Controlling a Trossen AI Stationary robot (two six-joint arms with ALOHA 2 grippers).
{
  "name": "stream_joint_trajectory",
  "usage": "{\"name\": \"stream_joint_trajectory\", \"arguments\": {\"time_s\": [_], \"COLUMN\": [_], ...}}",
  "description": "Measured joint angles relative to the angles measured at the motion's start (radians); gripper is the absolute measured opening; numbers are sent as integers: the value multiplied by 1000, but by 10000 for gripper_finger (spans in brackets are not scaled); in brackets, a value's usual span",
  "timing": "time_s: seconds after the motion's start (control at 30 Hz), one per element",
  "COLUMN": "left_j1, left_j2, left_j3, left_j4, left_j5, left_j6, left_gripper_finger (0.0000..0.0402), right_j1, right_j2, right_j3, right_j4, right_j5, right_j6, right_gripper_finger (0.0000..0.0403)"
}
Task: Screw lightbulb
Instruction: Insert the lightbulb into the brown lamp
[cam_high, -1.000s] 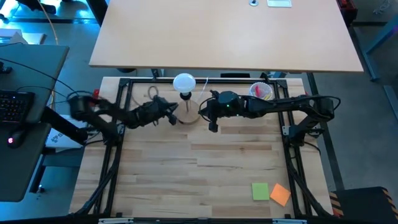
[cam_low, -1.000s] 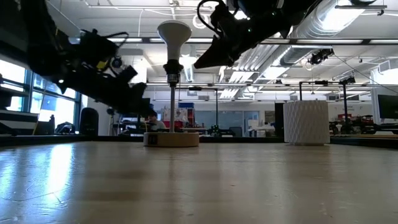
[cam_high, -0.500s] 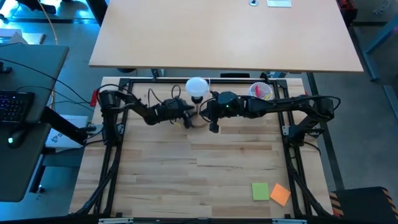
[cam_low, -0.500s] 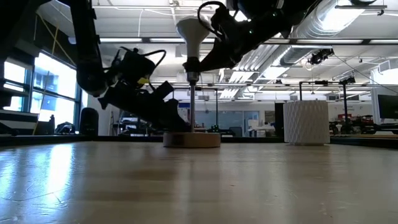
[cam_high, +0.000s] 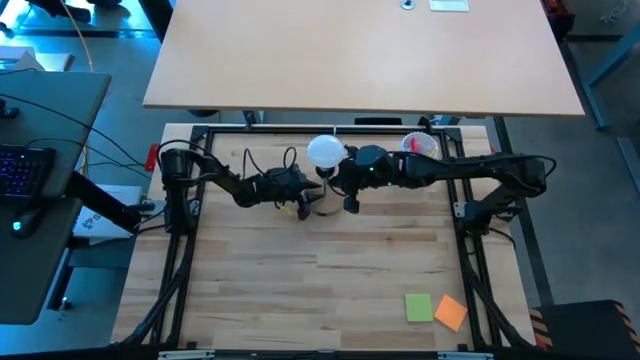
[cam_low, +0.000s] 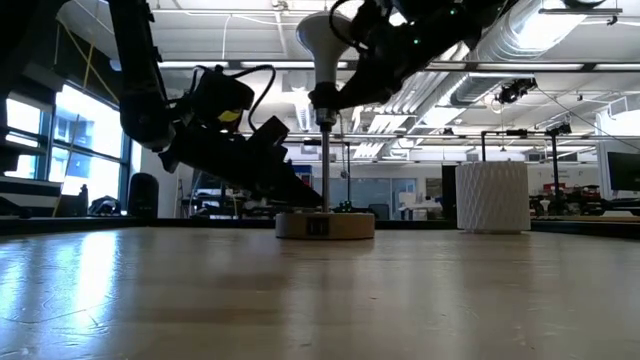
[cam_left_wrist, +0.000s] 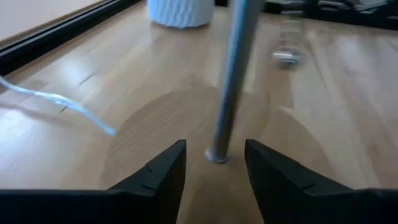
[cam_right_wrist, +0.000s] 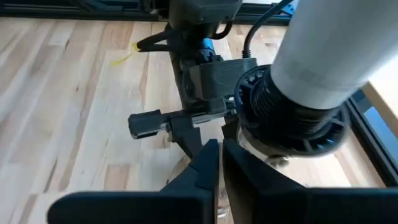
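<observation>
- The lightbulb sits on top of the stand's thin metal post, near the far edge of the table and just left of the white cup. In my low view its globe is up at the top of the post, with the dark socket collar under it.
- From the right wrist camera I see the bulb's white body entering a black ribbed socket. The bulb looks seated, but I cannot tell how far the thread has gone in.
- My left gripper is low at the foot of the post, fingers partly spread either side of it, over the round wooden base. They flank the post without clearly pinching it, so I read this as moving in to steady the stand, not a firm hold.
- My right gripper is up beside the socket, just under the bulb. Its fingers are pressed together with nothing between them, so it is not holding the bulb.
- My judgement: the bulb is placed in the socket but the stand is not yet braced. What is left is bracing the stand, then turning the bulb until it is tight, or confirming that it already is.
- For that I would need the right fingers to spread and take the globe; closed as they are, they can only nudge it.
</observation>
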Motion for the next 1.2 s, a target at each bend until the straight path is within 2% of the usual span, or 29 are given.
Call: {"name": "stream_joint_trajectory", "arguments": {"time_s": [0.27, 0.53, 0.63, 0.8, 0.83, 1.07, 1.2], "left_j1": [-13, -10, -19, -51, -62, -156, -198], "left_j2": [0, -1, -5, -66, -83, -176, -190], "left_j3": [21, 89, 96, 96, 97, 96, 95], "left_j4": [4, 1, -3, -122, -149, -336, -364], "left_j5": [-18, -36, -36, -53, -55, -154, -190], "left_j6": [8, 5, -12, -82, -96, -143, -154], "left_gripper_finger": [161, 151, 118, 32, 28, 39, 40], "right_j1": [27, 63, 73, 86, 88, 88, 88], "right_j2": [-131, -176, -181, -182, -182, -182, -182], "right_j3": [0, 0, 0, 0, 0, 0, 0], "right_j4": [-133, -181, -198, -236, -234, -232, -231], "right_j5": [0, 0, 5, 11, 11, 11, 11], "right_j6": [-25, -26, -26, -26, -26, -26, -31], "right_gripper_finger": [16, 16, 16, 16, 16, 16, 16]}}
